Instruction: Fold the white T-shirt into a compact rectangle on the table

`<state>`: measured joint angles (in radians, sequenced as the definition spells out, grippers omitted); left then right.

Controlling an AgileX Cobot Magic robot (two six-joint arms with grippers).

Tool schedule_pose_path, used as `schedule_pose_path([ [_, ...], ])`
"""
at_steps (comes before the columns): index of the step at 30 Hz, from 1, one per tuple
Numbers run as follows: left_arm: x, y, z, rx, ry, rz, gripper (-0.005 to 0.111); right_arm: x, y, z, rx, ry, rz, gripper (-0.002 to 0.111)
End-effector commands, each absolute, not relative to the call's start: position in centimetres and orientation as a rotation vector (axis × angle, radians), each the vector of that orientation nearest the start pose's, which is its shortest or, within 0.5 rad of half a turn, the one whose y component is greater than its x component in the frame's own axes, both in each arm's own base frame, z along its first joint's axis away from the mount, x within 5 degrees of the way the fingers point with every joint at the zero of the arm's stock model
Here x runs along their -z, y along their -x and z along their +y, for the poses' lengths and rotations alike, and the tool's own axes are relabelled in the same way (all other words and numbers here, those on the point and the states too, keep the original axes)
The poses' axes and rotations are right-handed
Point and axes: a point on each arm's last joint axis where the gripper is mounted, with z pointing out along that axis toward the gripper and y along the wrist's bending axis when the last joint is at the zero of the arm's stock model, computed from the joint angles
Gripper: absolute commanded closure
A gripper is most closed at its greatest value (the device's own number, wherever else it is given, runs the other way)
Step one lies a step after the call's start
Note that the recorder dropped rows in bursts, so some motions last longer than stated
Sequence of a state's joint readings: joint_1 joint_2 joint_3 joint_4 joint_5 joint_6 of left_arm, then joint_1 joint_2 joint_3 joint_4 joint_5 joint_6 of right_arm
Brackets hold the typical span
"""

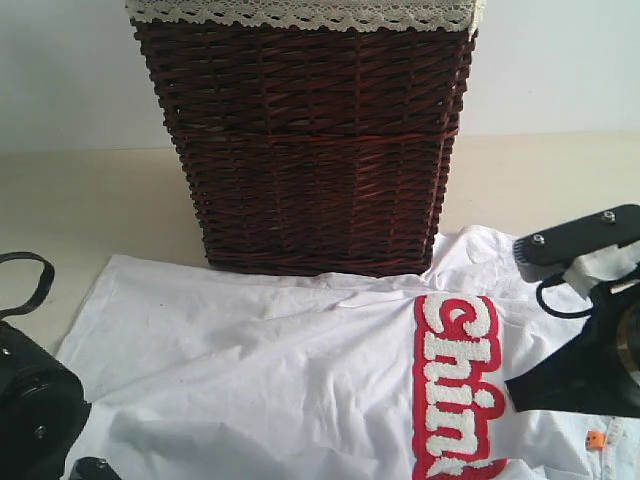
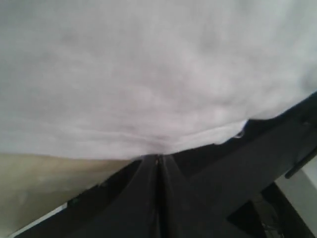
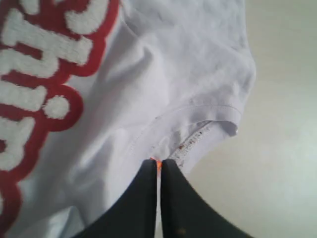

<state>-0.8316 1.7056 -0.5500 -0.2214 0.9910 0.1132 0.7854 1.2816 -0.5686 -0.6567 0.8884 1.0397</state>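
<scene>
**Insp. A:** Status, pls. Where's the garment?

**Insp. B:** The white T-shirt (image 1: 250, 350), cotton, short-sleeved, lies spread on the pale beige smooth surface (image 1: 80, 200), print side up. Its far edge sits right against the foot of the dark brown woven wicker basket (image 1: 310, 150).

**A:** Tools?

**B:** Right tool (image 3: 159, 163): fingers nearly shut, empty, above the shirt near the small orange neck tag (image 1: 595, 439). Left tool (image 2: 158, 157): fingers pressed together at the opposite hem, and the cloth edge appears nipped between them. No fold is made yet.

**A:** Risks from here?

**B:** Four, in my judgement.
1. The left grip is thin, at the hem edge only. A quick lift could pull the cloth free, and on the right nothing is gripped yet.
2. The basket is too close. Cloth carried toward it could snag on the wicker or bunch at its base.
3. There are creases mid-shirt near the red chest band with fluffy white letters (image 1: 455, 390). Folded in as they are, they'd give a lumpy, skewed rectangle.
4. If the two arms lift unevenly, the fold line goes crooked.

**A:** Count?

**B:**
- Shirt: 1
- Chest band: 1, partly cut off by the frame edge
- Neck tag: 1
- Basket: 1, with 1 cream lace-edged liner (image 1: 300, 12) at its rim
- Tools: 2, only the left engaged
- Surface: 1
</scene>
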Motion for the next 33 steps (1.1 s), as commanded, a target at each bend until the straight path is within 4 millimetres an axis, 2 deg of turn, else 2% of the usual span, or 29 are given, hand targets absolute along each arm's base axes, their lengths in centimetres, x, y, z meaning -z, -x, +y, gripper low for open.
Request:
schedule_pose_path([
  [1,-10.9,-10.8,-13.5,0.145,0.981,-2.452,0.107,-17.7,-17.1,8.3,0.277,0.092,2.693,0.108],
  [4,-10.9,-10.8,-13.5,0.145,0.981,-2.452,0.107,-16.8,-18.0,7.9,0.207,0.023,2.711,0.108],
  [6,-11.1,-10.8,-13.6,0.138,0.986,-2.462,0.107,-15.6,-19.1,6.7,0.302,-0.038,2.731,0.108],
  [8,-11.9,-11.0,-13.8,0.113,1.005,-2.499,0.107,-14.3,-20.2,5.0,0.391,-0.143,2.740,0.108],
  [9,-13.0,-11.3,-14.1,0.073,1.034,-2.555,0.107,-13.2,-21.0,4.3,0.355,-0.199,2.745,0.108],
  [12,-14.9,-11.5,-14.4,-0.012,1.087,-2.664,0.107,-11.2,-22.7,3.6,0.243,-0.212,2.768,0.108],
  [14,-16.5,-10.8,-15.1,-0.239,1.155,-2.698,0.107,-10.3,-24.8,2.5,0.286,-0.252,2.777,0.108],
  [17,-17.9,-9.9,-16.2,-0.536,1.242,-2.662,0.107,-9.4,-26.9,0.9,0.329,-0.294,2.775,0.108],
  [20,-20.1,-10.4,-18.1,-0.844,1.351,-2.715,0.107,-8.4,-29.0,0.3,0.329,-0.283,2.779,0.108],
  [23,-21.1,-11.3,-19.7,-0.979,1.468,-2.791,0.107,-8.1,-29.9,0.4,0.347,-0.238,2.786,0.108],
  [26,-21.7,-11.3,-22.0,-1.030,1.651,-2.788,0.107,-8.4,-30.5,0.5,0.346,-0.229,2.773,0.108],
  [28,-21.9,-10.4,-24.1,-1.048,1.773,-2.755,0.107,-8.6,-30.7,0.5,0.339,-0.233,2.764,0.108],
  [30,-21.8,-8.8,-26.1,-1.058,1.934,-2.658,0.107,-8.7,-30.8,0.6,0.331,-0.222,2.765,0.108],
  [33,-20.8,-6.5,-28.5,-1.046,2.075,-2.570,0.107,-8.8,-30.8,0.6,0.328,-0.214,2.766,0.108],
])
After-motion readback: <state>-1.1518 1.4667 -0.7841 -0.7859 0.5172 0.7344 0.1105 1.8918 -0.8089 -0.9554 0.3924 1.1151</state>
